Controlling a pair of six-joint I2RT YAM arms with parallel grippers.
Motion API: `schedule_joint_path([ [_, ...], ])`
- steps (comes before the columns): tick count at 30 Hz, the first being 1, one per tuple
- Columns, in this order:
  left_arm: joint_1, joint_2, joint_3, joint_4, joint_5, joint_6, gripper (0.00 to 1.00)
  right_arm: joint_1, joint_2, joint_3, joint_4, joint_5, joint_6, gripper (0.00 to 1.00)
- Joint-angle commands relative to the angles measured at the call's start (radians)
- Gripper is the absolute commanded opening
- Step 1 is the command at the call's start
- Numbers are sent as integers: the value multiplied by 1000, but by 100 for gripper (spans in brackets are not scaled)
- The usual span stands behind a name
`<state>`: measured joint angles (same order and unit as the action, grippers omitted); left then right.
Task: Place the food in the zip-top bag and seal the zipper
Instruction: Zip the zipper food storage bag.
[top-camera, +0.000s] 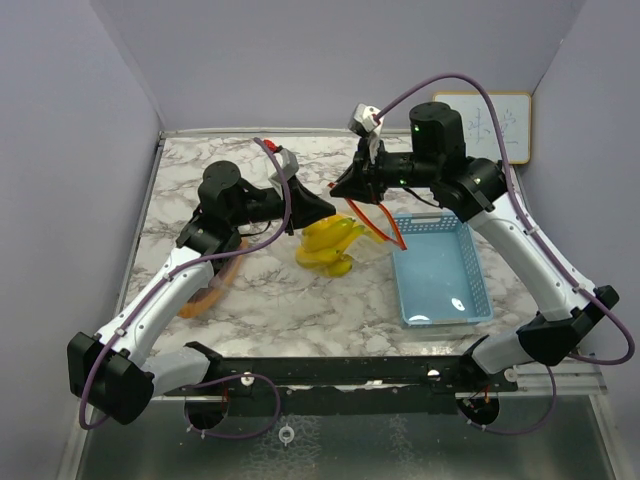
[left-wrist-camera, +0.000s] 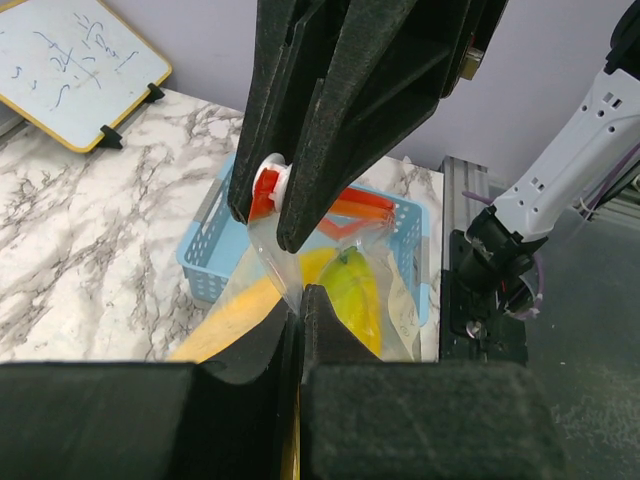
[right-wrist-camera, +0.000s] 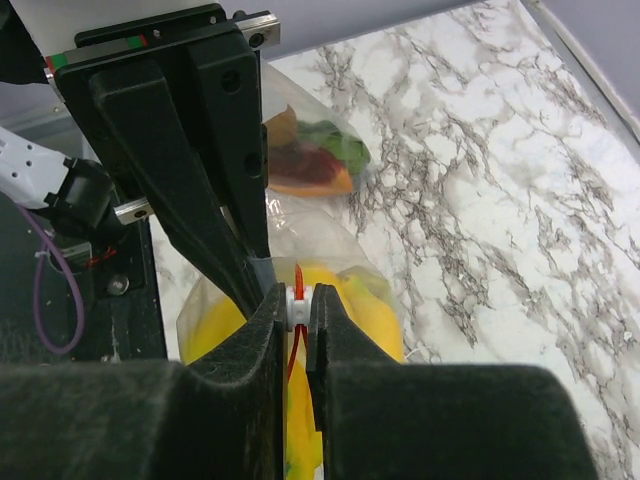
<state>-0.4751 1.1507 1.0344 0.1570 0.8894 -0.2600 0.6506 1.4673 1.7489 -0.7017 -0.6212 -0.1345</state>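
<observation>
The clear zip-top bag (top-camera: 345, 250) hangs between both grippers at mid-table, with yellow bananas (top-camera: 328, 245) inside it. My left gripper (top-camera: 322, 212) is shut on the bag's left top corner (left-wrist-camera: 285, 275). Right beside it, my right gripper (top-camera: 352, 192) is shut on the white zipper slider (right-wrist-camera: 298, 300), which also shows in the left wrist view (left-wrist-camera: 268, 186). The red zipper strip (top-camera: 385, 225) runs from there toward the basket and gapes open (left-wrist-camera: 355, 208). The bananas (left-wrist-camera: 352, 290) fill the bag below the pinch (right-wrist-camera: 350, 300).
A light blue basket (top-camera: 440, 272) stands to the right of the bag. A second clear bag (right-wrist-camera: 312, 158) with green, red and orange toy food lies at the left under my left arm (top-camera: 208, 288). A small whiteboard (top-camera: 495, 125) leans at the back right.
</observation>
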Motion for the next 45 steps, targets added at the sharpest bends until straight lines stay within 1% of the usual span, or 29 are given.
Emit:
schedule_joint_path([
  [1,3,-16,17,59,7,1,0,-20,19,24,-2,-67,3,3],
  [2,3,-15,18,52,12,12,0,-22,23,32,-15,-84,-1,3],
  [3,2,-14,22,41,15,25,6,-23,25,36,-24,-105,-7,3],
  [4,3,-14,27,32,23,42,15,-23,24,38,-29,-137,-14,3],
  [5,3,-15,32,27,34,60,21,-23,24,36,-33,-163,-20,3],
  [7,3,-21,38,24,58,97,27,-23,23,36,-42,-213,-30,3],
  [8,3,-24,41,21,67,115,32,-23,24,37,-47,-231,-35,4],
  [9,3,-26,45,21,69,133,41,-23,23,39,-54,-245,-41,4],
  [10,2,-28,47,21,70,149,47,-23,21,40,-60,-253,-49,4],
  [12,3,-32,49,18,79,177,49,-23,14,40,-68,-261,-57,4],
  [14,3,-26,52,17,94,189,49,-23,9,40,-70,-265,-62,4],
  [17,3,-5,52,31,140,180,47,-23,10,46,-75,-273,-61,4],
  [18,3,4,50,39,154,172,46,-23,12,48,-77,-273,-60,4],
  [19,3,9,49,45,164,163,42,-23,13,49,-77,-271,-61,4],
  [20,3,15,47,49,176,159,36,-23,14,50,-79,-269,-63,4],
  [23,3,23,49,48,185,146,12,-23,17,52,-81,-261,-68,4],
  [27,3,20,57,41,147,149,0,-23,23,51,-82,-274,-67,4],
  [30,3,28,86,-2,71,176,0,-23,22,43,-87,-255,-74,4],
  [32,5,30,113,-59,-36,196,0,-23,10,28,-94,-218,-87,4],
  [34,17,21,118,-71,-107,184,0,-23,-12,1,-102,-174,-107,3],
  [38,48,0,95,21,-80,127,0,-24,-45,-57,-112,-73,-139,3],
  [40,60,1,101,16,-68,128,0,-25,-57,-80,-111,-34,-145,2],
  [45,97,0,99,6,-66,134,0,-40,-84,-134,-99,7,-152,2],
])
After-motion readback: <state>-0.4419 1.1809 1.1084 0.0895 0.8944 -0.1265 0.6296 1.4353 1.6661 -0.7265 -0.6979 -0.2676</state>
